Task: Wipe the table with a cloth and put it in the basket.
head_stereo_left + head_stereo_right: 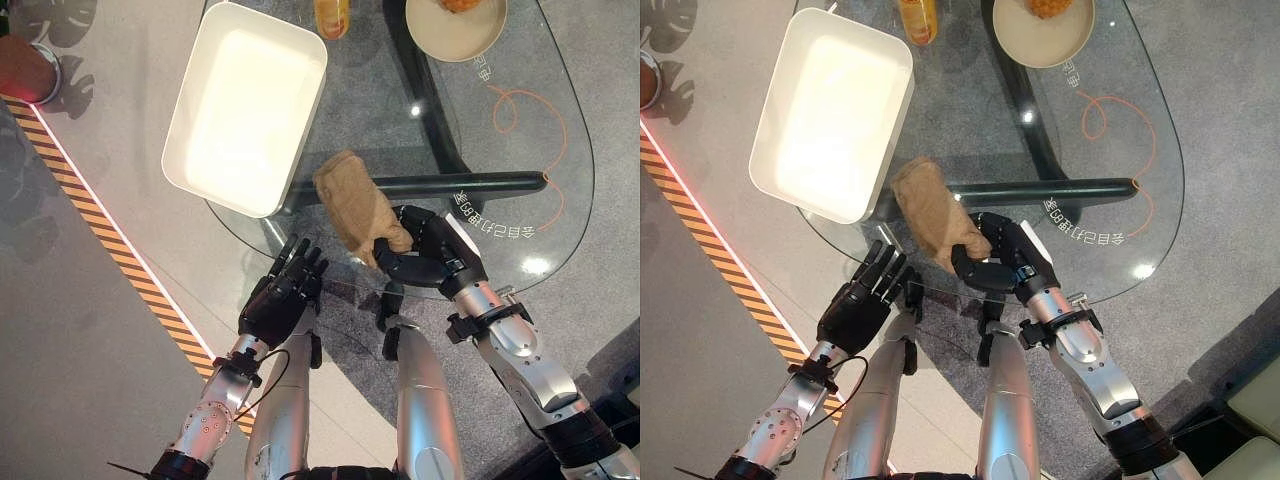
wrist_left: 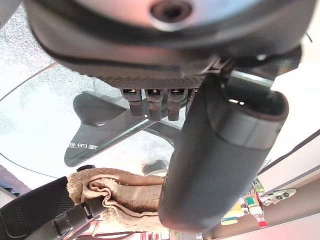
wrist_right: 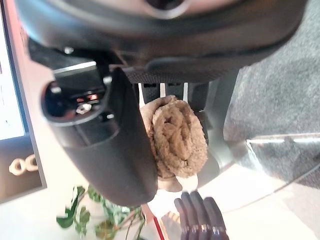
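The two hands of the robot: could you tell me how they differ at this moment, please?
The right hand is curled round the tan cloth over the glass table; the left hand holds nothing, its fingers straight. The right hand is above the tabletop; the left hand hangs at its near edge. Both are dark.

We see a table (image 1: 560, 120) of clear, glossy glass that reflects the lamps. The cloth (image 1: 352, 205) is a soft tan fabric with a rough, woolly surface. The basket (image 1: 190, 120) looks like smooth white plastic, and the hand (image 1: 425, 255) looks like matt black plastic.
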Controlling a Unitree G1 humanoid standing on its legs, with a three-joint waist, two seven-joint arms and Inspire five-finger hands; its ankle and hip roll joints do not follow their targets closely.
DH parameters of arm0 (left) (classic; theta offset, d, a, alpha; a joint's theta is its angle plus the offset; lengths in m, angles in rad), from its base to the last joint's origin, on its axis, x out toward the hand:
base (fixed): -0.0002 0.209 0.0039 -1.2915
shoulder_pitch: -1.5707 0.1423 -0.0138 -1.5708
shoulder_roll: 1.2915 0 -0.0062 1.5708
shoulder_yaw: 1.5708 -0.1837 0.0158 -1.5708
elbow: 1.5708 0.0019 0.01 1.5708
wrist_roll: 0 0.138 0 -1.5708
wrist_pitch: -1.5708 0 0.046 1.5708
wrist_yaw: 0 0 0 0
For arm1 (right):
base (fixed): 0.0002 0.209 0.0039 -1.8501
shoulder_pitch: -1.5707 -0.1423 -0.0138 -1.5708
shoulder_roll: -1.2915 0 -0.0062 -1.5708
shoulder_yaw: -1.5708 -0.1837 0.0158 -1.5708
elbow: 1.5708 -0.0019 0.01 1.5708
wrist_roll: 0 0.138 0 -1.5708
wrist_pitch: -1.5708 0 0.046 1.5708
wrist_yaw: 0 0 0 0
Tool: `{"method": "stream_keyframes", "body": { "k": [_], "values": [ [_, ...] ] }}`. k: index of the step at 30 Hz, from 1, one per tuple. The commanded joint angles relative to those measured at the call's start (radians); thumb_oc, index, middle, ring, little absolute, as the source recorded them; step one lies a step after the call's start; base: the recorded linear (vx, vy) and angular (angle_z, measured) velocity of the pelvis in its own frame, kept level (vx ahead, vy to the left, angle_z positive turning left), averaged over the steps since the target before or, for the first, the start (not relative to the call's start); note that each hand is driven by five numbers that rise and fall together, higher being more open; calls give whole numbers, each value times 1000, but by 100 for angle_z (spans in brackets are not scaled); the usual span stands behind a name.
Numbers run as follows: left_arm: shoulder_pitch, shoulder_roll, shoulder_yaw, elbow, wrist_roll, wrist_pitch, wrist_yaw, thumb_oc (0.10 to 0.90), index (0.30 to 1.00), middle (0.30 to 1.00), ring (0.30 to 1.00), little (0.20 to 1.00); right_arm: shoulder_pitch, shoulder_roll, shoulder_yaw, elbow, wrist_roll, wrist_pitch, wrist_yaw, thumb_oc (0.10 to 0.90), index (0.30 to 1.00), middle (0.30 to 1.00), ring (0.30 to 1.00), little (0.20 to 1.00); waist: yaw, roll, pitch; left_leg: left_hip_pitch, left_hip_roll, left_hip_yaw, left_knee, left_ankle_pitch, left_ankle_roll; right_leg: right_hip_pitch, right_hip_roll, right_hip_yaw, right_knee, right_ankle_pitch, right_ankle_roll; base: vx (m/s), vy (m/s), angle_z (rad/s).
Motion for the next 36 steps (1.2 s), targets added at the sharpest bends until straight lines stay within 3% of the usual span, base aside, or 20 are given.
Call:
{"method": "stream_keyframes", "body": {
  "k": [1,14,22,31,36],
  "values": [
    [-9,42,16,-131,7,-40,10,800,900,900,900,900,-86,-15,1,-239,63,-163,92,100,300,300,300,200,-3,-29,-27,6,-33,98,201,-219,21,51,66,-41,-177,119,30,0,0,0],
    [-74,45,10,-179,17,-38,38,800,900,900,900,900,-109,-19,59,-239,47,-132,104,100,300,300,300,200,-12,-27,-27,-20,-36,93,216,-217,16,27,65,-32,-170,121,30,0,0,0],
    [-89,27,-4,-239,-3,-52,15,800,900,900,900,900,-125,-18,100,-226,-65,-58,53,100,300,300,300,200,-14,-20,-27,-35,-42,99,219,-217,16,12,64,-29,-170,121,26,3,10,0],
    [-93,26,-23,-291,-49,-40,-18,800,900,900,900,900,-129,-28,132,-242,-97,-23,61,100,300,300,300,200,-14,-19,-27,-41,-46,98,217,-217,18,3,64,-26,-170,123,27,0,0,0],
    [-109,16,-35,-320,-53,-32,-52,800,900,900,900,900,-149,-21,161,-242,-124,26,77,100,300,300,300,200,-11,-19,-27,-41,-51,96,212,-217,19,2,63,-27,-174,125,27,0,0,0]
  ]
}}
